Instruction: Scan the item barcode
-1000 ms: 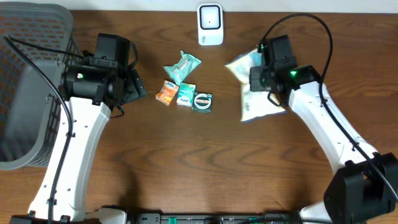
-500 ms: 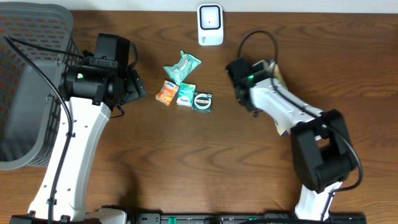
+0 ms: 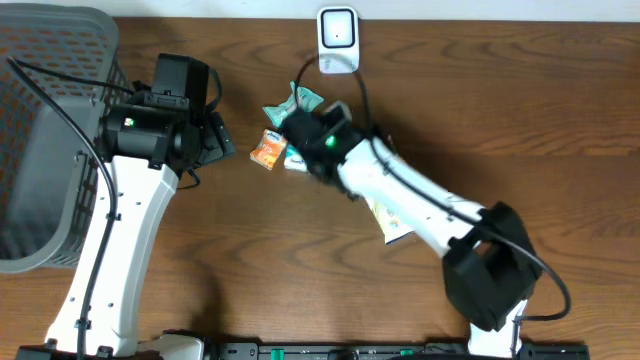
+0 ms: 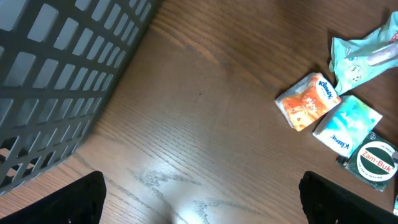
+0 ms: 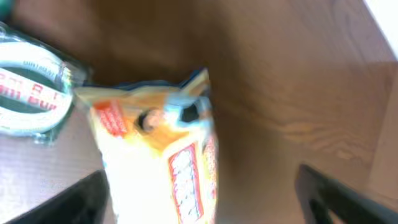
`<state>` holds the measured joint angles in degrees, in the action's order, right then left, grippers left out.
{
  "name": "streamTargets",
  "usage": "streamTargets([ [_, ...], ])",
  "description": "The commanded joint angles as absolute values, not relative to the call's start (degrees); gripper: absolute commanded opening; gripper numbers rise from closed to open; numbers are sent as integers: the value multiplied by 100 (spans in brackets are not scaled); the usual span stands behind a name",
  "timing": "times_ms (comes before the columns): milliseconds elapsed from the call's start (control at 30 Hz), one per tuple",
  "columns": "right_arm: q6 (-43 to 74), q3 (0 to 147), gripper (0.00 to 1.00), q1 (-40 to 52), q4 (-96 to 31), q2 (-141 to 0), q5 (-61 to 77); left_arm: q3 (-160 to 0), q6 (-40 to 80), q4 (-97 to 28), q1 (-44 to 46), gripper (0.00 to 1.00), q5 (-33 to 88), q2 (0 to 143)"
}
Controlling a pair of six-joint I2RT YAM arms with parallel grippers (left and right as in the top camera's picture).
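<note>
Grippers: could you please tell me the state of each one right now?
Left gripper: open, empty.
Right gripper: open, not gripping the snack bag.

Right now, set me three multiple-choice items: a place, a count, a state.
1. Where is the white boxy barcode scanner in the overhead view? A) top middle B) inside the basket C) bottom right
2. How many small packaged items show in the left wrist view? A) two B) four C) six
3. The left end effector is: A) shut on a bottle B) open, empty C) shut on the scanner
1 A, at the wooden table's far edge. 2 B, teal crinkly pouch, orange tissue pack, blue tissue pack, green square box. 3 B, fingers apart over bare wood.
</note>
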<state>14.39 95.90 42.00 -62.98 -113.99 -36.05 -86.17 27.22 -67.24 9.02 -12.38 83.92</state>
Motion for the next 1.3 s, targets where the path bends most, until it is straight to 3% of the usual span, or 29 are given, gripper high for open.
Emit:
streamTargets([
  [0,825,9983,99,3417,-6410,-11373,-2421,-8611,2775,-6744,880,97,-1313,8425],
  [233,-545,9279,99,1855,-6399,-11408,1767,-8611,2775,-6744,880,98,-1313,8425],
  [467,-701,7926,99,1800,-5463,-11413,1822,-8611,2775,-6744,880,98,-1315,8425],
  [533,-475,7697,95,1868,-5221,-11413,1485,-8611,2775,-6744,880,98,-1313,8425],
  [567,-298,7590,79,1918,-5096,-11413,1256,-8611,2775,-6744,880,98,-1315,8425],
  [667,-217,7559,49,1990,-5052,-11413,1059,-8611,2775,-6744,880,98,-1313,8425],
  [767,259,7671,1,2027,-5059,-11410,1061,-8611,2775,-6744,880,98,-1313,8425],
  [1133,950,9564,1,2018,-5078,-11399,1057,-8611,2775,-6744,880,98,-1313,8425],
  [1267,1243,10009,1,2036,-4056,-11399,1028,-8611,2775,-6744,880,98,-1315,8425],
])
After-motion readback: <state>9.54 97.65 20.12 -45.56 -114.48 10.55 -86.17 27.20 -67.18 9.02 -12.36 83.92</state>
